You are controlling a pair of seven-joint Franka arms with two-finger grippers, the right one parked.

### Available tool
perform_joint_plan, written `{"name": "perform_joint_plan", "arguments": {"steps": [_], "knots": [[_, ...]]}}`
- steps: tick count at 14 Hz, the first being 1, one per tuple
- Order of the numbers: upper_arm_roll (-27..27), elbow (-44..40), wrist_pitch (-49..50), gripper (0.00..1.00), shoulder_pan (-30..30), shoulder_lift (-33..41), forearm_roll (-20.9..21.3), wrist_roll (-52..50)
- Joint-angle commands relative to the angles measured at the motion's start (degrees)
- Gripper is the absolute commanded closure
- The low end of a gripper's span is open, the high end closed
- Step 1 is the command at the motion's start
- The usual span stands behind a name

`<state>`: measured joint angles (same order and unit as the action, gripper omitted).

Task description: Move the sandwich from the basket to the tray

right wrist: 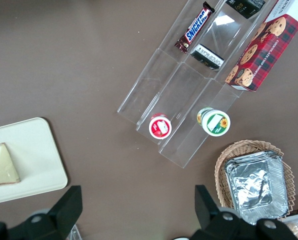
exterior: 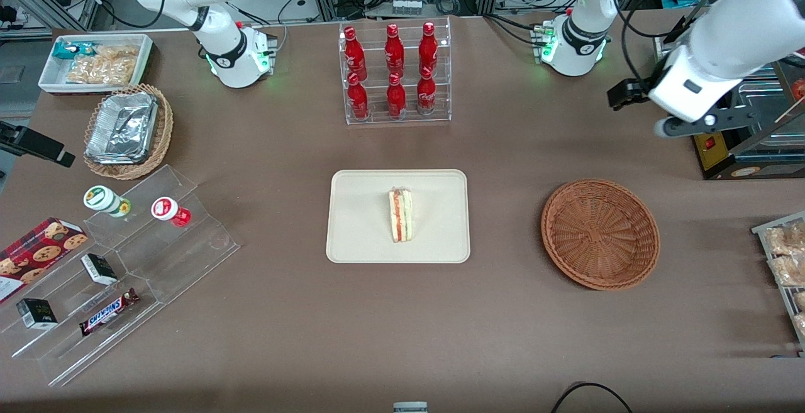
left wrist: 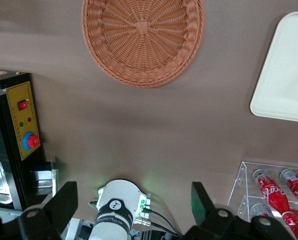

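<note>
You have the sandwich (exterior: 400, 214) lying on its side in the middle of the tray (exterior: 358, 237), so the basket (exterior: 600, 234) sits empty beside it. Your gripper (left wrist: 131, 202) hangs high over the table toward the working arm's end, jaws spread wide and holding nothing, which suggests the placing is still to come.

The front camera looks down on my whole table (exterior: 402, 337) from high up. My left wrist camera faces straight down from well above, sharing the basket (left wrist: 143, 40) and tray (left wrist: 285, 75); my gripper (left wrist: 134, 202) frames it.
</note>
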<state>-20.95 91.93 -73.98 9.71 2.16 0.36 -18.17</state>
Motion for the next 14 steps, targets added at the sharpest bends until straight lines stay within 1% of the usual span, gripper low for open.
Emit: {"name": "perform_joint_plan", "arguments": {"steps": [1,2,9,12,14], "knots": [[1.6,1.1,-1.7,0.00,0.3,1.1,-0.9,1.5],[1.4,1.0,-2.7,0.00,0.1,1.0,-0.3,1.6],[1.7,0.5,-3.8,0.00,0.2,0.9,-0.4,2.1],[1.7,-0.5,-4.1,0.00,0.4,0.6,-0.4,8.0],[1.6,-0.3,-9.7,0.00,0.4,0.6,-0.2,8.6]]}}
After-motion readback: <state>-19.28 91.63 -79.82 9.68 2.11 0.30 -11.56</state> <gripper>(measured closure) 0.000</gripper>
